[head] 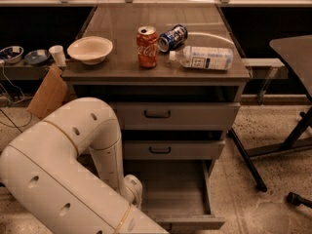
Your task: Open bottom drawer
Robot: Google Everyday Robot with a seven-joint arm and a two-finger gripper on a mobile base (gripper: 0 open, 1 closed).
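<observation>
The bottom drawer (171, 191) of the grey cabinet stands pulled out, its plain grey inside showing. Its front edge (195, 224) lies at the bottom of the view, and one end of its handle is visible. My white arm (73, 165) bends down along the cabinet's left side, with a wrist joint (132, 189) at the drawer's left edge. My gripper is hidden behind the arm's lower link, near the drawer's left front. The middle drawer (173, 149) and the top drawer (175, 115) are each slightly ajar.
On the cabinet top (117, 68) stand a cream bowl (90, 49), an upright red can (146, 47), a blue can (172, 37) on its side and a lying water bottle (202, 57). A cardboard box (47, 92) is to the left. Black table legs (246, 160) are to the right.
</observation>
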